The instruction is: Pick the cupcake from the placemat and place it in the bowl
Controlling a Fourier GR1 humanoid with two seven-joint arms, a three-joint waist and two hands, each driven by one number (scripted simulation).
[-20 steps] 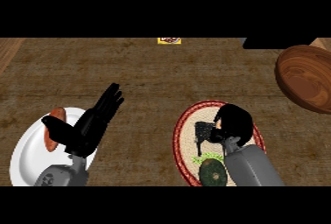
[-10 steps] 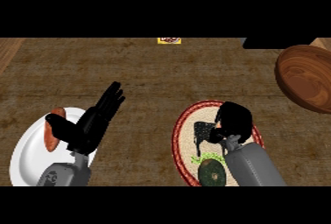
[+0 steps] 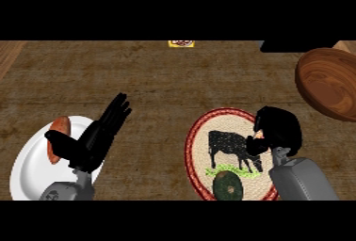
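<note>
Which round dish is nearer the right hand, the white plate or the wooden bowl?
The wooden bowl, at the counter's far right. The right hand is just below it, over the placemat; the white plate lies far left.

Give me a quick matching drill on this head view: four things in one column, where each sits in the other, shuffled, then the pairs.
Things:
1. wooden bowl
2. white plate
3. placemat
4. left hand

Places:
A. lower left, by the frame's edge
B. far right, upper part of the counter
C. over the white plate, fingers straight
D. lower centre-right, under the right hand

Pairs: 1-B, 2-A, 3-D, 4-C
</note>
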